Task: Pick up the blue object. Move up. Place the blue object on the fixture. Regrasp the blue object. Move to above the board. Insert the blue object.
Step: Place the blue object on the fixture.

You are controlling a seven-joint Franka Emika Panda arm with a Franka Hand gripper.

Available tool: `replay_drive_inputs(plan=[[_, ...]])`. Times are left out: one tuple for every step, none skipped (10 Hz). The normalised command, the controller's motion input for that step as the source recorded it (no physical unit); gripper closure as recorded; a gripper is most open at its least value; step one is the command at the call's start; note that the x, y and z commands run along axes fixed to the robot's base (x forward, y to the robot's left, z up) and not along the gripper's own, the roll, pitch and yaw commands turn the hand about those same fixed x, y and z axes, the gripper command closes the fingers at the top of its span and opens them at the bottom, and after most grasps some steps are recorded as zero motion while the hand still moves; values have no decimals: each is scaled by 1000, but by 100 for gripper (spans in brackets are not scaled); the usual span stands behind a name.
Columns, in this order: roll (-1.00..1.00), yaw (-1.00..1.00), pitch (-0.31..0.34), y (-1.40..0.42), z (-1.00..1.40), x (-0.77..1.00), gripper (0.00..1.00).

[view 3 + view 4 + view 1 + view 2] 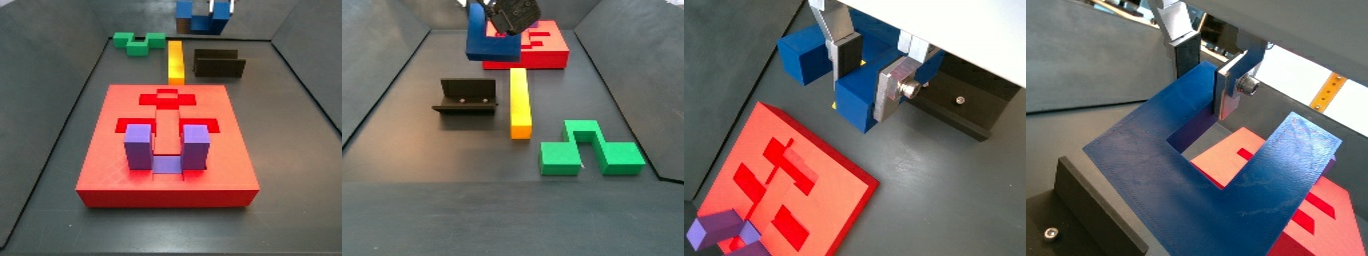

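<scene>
We've got the blue object point(1227, 160) clamped in the gripper point(871, 72) jaws, lifted off the floor, near the fixture point(465, 97). Pick & lift look done; fixture placement, regrasp, move over the board point(167, 140) & insertion remain.

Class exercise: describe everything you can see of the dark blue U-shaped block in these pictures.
The blue object is a dark blue, matte, plastic-looking U: two prongs joined by a base, with a square-cut gap. It hangs in the air, touching neither floor nor fixture. The gripper is shut on one prong, silver fingers on either side. In a side view it hangs near the board.
</scene>
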Motion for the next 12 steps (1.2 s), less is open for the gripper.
replay_drive_inputs(plan=[[-80,0,311,0,-74,1000,100],[-186,0,263,91,-49,1000,100],[-229,0,174,111,-51,960,100],[-266,0,157,140,-80,1000,100],[-303,-9,131,186,-111,1000,100],[-311,-9,120,194,-106,1000,100],[-306,-26,97,200,-123,1000,100],[-283,-31,80,200,-146,1000,100],[-269,-43,17,197,-203,986,100],[-271,-140,-34,211,-423,929,100],[-214,-146,-17,223,-411,949,100],[-146,-143,0,209,-420,943,100]])
